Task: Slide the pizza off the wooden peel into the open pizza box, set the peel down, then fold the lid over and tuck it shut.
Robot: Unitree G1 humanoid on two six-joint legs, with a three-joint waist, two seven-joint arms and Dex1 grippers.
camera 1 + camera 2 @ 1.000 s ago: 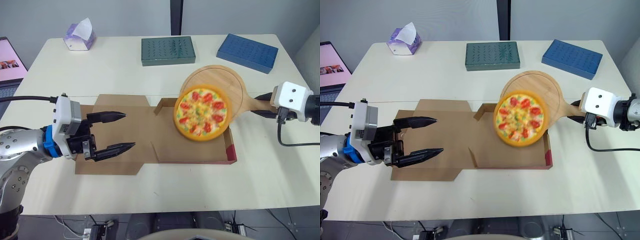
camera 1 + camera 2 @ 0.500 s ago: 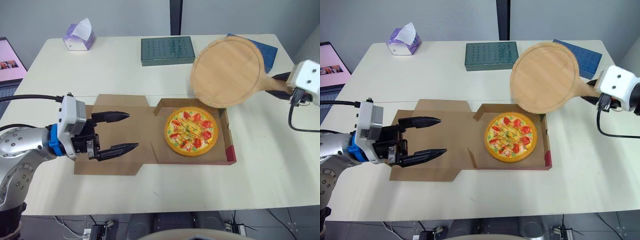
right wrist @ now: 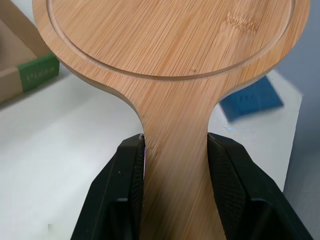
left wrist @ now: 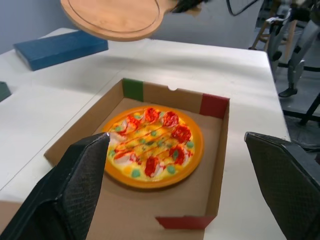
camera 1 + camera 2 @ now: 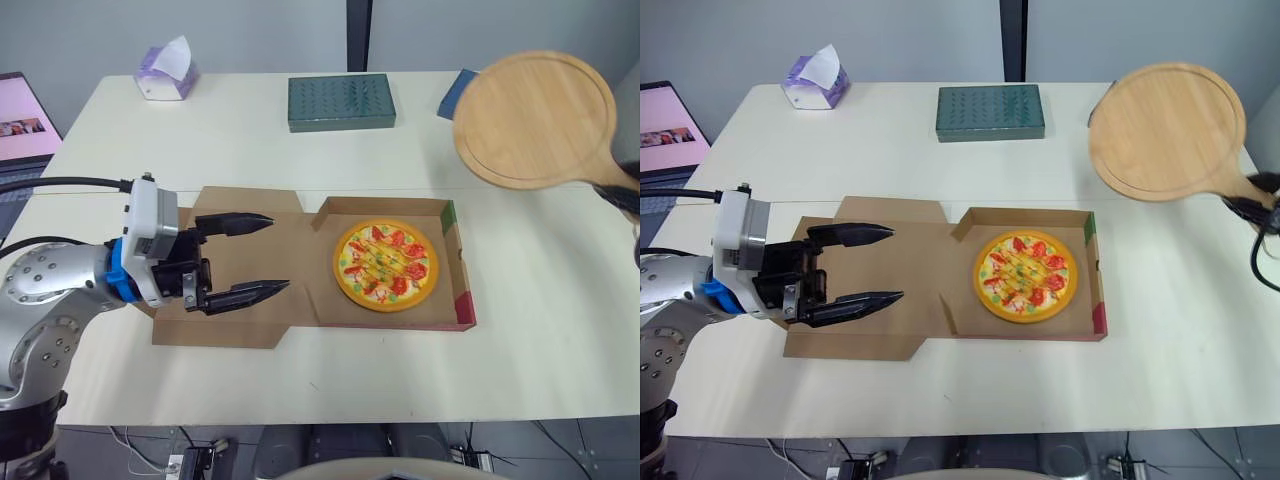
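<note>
Pizza (image 5: 384, 264) lies in the open box (image 5: 456, 302) just ahead of the left pincer (image 5: 278, 252), fingers apart; the peel (image 5: 535, 118), clamped in the right pincer (image 3: 176, 142), half hides a blue case (image 5: 453, 93).

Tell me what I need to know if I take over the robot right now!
Left hand: open, holding nothing, over the lid, which lies flat on the table.
Right hand: shut on the handle of the peel, holding it up in the air at the robot's right.
Pizza: lying flat inside the box.
Done: the pizza is off the peel and in the box.
Left to do: set the peel down, fold the lid over, tuck it shut.
</note>
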